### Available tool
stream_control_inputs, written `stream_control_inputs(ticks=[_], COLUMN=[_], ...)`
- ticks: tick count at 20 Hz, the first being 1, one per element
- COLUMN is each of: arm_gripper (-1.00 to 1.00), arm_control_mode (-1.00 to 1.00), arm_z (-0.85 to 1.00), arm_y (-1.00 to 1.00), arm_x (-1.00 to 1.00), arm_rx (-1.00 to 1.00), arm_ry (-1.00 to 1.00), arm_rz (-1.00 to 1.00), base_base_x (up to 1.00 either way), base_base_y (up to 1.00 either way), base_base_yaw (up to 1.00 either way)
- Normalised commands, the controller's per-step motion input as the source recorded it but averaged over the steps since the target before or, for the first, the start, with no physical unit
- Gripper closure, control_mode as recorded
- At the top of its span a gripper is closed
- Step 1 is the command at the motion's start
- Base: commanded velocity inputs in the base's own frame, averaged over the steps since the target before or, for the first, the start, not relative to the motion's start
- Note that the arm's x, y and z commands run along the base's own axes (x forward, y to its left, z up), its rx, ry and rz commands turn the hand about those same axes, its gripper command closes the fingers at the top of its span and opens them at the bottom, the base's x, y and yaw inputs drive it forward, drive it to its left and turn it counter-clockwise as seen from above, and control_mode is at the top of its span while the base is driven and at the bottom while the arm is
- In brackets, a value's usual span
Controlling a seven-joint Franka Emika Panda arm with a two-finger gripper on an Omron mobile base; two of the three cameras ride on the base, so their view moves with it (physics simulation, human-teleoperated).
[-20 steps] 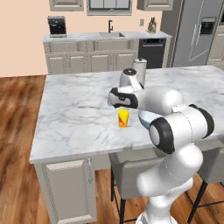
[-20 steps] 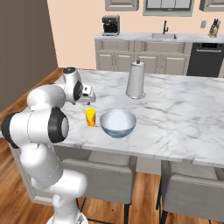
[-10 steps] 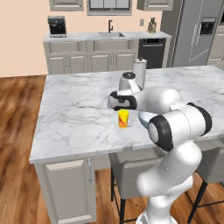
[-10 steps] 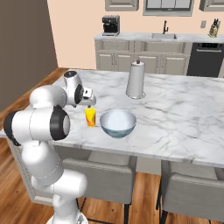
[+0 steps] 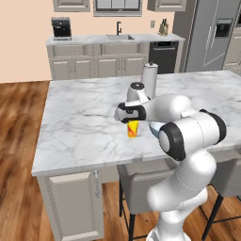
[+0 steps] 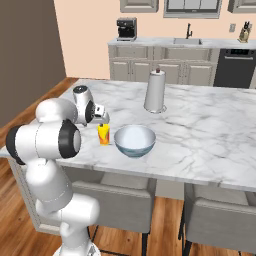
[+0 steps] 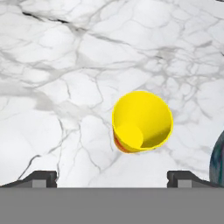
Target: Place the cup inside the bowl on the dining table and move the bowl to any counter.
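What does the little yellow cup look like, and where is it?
The cup is a small, bright yellow tumbler, wider at the rim than at the base, with a red-orange mark low on its side. It looks like smooth plastic and it is empty. It stands upright on the dining table, just beside the bowl but apart from it. The open gripper hovers above it, not touching.

Background items: an upright white paper-towel roll [image 6: 156, 91], a black coffee machine [image 6: 126, 29] at the far wall, a sink faucet [image 6: 189, 31], a knife block [image 6: 244, 33], a black dishwasher [image 6: 234, 68], a grey refrigerator [image 5: 211, 35], grey-seated stools [image 6: 220, 221], and wooden floor [image 5: 19, 141].
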Motion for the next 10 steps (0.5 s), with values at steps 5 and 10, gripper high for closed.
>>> stream_control_inputs(ticks=[5, 10], arm_gripper=[-1.00, -1.00], arm_control_mode=[-1.00, -1.00], arm_z=[-0.08, -0.05], arm_y=[0.01, 0.00], arm_x=[0.18, 0.23], arm_rx=[0.00, 0.00], arm_ry=[0.00, 0.02], arm_rz=[0.00, 0.00], base_base_x=[0.00, 0.00], base_base_y=[0.00, 0.00], base_base_yaw=[0.00, 0.00])
